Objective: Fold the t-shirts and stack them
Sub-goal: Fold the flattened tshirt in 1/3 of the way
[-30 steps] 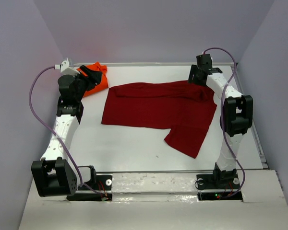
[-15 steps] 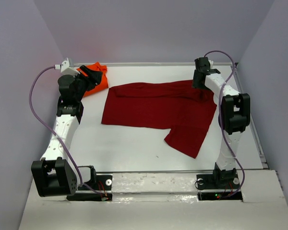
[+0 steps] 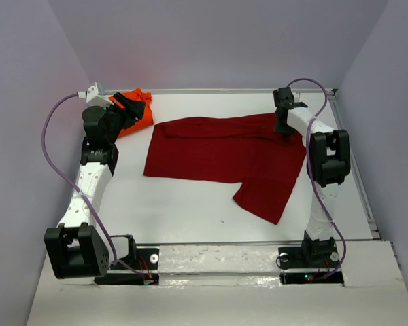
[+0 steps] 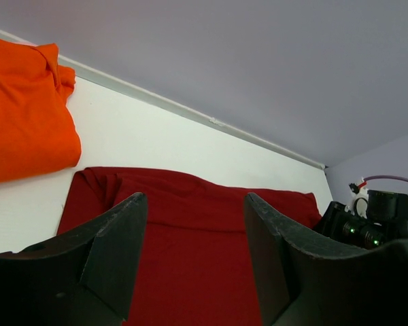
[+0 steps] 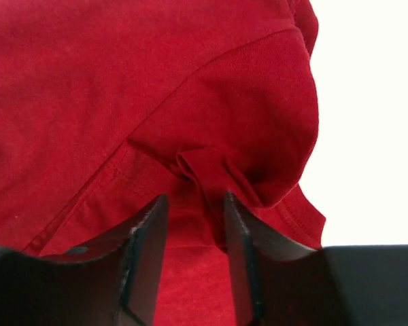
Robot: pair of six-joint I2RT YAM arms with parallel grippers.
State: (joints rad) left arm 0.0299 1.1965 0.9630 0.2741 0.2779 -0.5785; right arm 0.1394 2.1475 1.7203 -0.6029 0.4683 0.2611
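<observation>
The right pincer (image 3: 283,128) sits on the far right corner of the red t-shirt (image 3: 217,153), the orange t-shirt (image 3: 141,112) folded far left; the left pincer (image 4: 194,258) hangs wide open, empty, likely waiting; close up, the right jaws are closing around a red bunch (image 5: 197,173), likely to lift and fold it.

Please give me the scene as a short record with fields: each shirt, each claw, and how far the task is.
red t-shirt: spread wide on the table, not folded compact
orange t-shirt: folded, far left corner, apart from the red one
left claw: open, holds nothing, near the orange t-shirt
right claw: astride a bunched fold at the red t-shirt's far right corner; firm grip unclear
stacking: not yet done
</observation>
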